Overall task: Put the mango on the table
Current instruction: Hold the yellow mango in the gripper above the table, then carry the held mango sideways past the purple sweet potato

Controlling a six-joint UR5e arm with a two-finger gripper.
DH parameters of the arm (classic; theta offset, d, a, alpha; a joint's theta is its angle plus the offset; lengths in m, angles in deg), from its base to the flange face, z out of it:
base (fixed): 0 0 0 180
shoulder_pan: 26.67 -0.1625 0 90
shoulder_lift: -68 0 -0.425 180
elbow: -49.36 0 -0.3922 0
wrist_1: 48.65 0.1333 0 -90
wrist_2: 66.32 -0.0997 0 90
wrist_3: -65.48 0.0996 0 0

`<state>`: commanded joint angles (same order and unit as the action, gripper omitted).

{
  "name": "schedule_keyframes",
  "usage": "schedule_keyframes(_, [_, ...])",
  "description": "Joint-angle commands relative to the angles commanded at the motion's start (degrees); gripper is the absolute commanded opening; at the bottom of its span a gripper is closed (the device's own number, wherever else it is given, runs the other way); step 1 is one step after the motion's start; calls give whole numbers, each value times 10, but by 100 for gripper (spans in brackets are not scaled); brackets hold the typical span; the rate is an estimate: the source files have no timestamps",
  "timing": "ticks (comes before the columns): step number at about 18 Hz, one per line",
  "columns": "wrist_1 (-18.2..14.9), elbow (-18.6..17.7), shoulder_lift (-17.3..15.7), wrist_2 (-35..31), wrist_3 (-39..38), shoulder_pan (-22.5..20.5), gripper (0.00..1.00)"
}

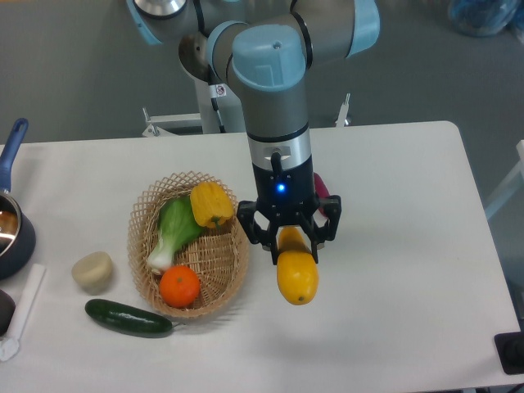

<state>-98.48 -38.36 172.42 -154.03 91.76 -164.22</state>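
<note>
Gripper (288,242) clamped on the mango (296,276), as I see it | mango hanging above the table (393,246), just right of the wicker basket (141,246) | purple sweet potato (320,187) behind my arm

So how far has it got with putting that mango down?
Picked up already: the mango hangs in the gripper, its jaws closed on the fruit's upper end, just right of the basket. Left to do: lower it onto the table and let go.
</note>
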Motion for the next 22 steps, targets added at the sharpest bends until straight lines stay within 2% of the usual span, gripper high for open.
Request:
schedule_keyframes(9, [0,8,-1,24,3,-12,38])
schedule_keyframes(12, [-1,6,5,21,38,-18,38])
schedule_keyframes(14, [-3,-5,5,18,72,-18,38])
schedule_keyframes(16, [-3,-31,5,12,104,-22,38])
schedule_keyframes(22, [-3,-92,5,8,210,-54,38])
